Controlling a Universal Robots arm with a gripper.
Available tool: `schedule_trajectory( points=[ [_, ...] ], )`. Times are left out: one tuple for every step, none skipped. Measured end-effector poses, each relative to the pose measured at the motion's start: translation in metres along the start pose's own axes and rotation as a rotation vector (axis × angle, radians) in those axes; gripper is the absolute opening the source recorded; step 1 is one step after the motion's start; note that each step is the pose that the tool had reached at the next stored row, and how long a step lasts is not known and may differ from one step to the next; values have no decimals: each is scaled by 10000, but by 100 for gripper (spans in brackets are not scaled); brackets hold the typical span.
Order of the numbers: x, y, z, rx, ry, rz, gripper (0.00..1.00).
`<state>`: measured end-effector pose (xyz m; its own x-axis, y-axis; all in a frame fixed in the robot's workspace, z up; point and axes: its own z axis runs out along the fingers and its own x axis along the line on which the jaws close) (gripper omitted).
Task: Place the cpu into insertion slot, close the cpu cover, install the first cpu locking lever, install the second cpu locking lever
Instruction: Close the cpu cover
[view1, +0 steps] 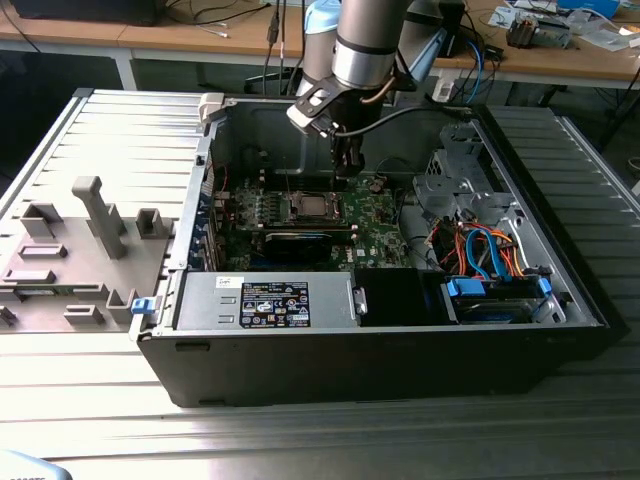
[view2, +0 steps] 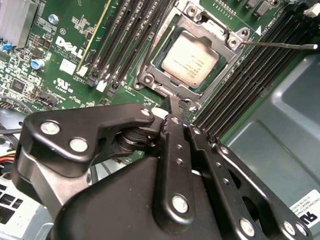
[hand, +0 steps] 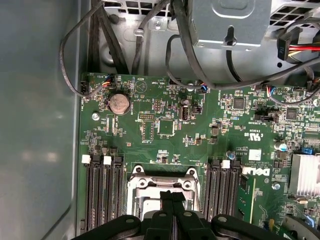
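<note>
Inside the open case (view1: 400, 345), the arm's end effector (view2: 176, 106) hangs over the motherboard (hand: 165, 125). Its fingers are pinched together on nothing, with the tips just beside the near edge of the slot (view2: 146, 80). The cpu (view2: 190, 62) lies seated in that slot, and the cover (view2: 212, 36) looks to be down around it, the metal top showing through its window. One lever (view2: 280, 45) juts out free over the memory slots (view2: 250, 80), so the latching appears not yet done. Done well, this step likely calls for a steady downward push with the closed tips on the lever's bar alone. The bar should swing under its catch without skating onto the cpu, the memory slots or the board's small parts, with the cover kept flat meanwhile.
</note>
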<state>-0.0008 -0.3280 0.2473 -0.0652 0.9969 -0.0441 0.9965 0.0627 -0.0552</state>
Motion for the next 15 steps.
schedule_trajectory(
  points=[
    [2, -22, 6, 0, 0, 0, 11],
    [3, -34, 13, 0, 1, 0, 11],
    [3, -37, 15, 0, 1, 0, 11],
    [3, -39, 16, -1, 1, 0, 11],
    [4, -43, 18, 0, 1, 0, 11],
    [4, -45, 19, -1, 1, 0, 11],
    [4, -48, 20, 0, 1, -1, 11],
    [4, -52, 23, 0, 1, 0, 11],
    [5, -55, 25, 0, 1, -1, 11],
    [5, -57, 26, 0, 0, -1, 11],
    [5, -58, 27, 0, 0, -1, 11],
    [5, -60, 29, 0, 1, -1, 11],
    [5, -63, 30, 0, 1, -1, 11],
    [6, -65, 32, -1, 0, 0, 11],
    [6, -65, 34, -1, 1, -1, 11]
  ],
)
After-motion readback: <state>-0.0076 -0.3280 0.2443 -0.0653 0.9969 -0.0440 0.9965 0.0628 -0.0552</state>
